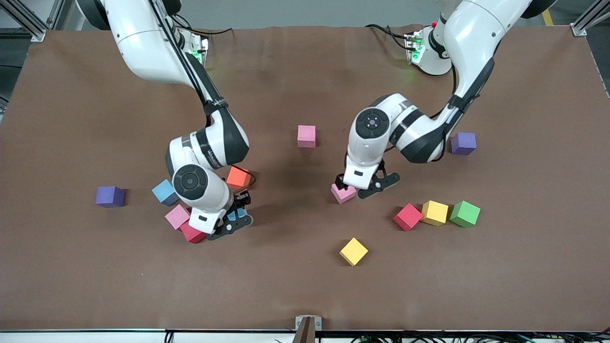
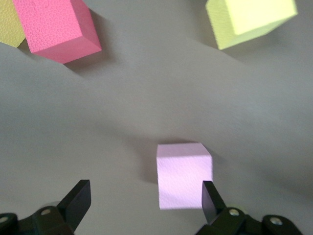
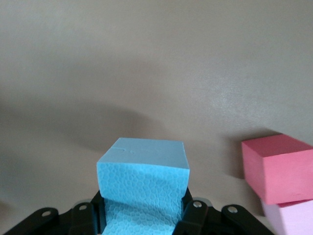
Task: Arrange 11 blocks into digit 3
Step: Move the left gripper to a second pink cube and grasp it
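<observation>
Gripping light blue cube [image 3: 143, 188] — right gripper [image 3: 144, 215].

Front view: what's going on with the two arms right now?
The right gripper is shut on a light blue block, beside the red block and pink block. The left gripper is open, well above another pink block mid-table. The rest of the blocks lie scattered; no digit is formed yet.
</observation>
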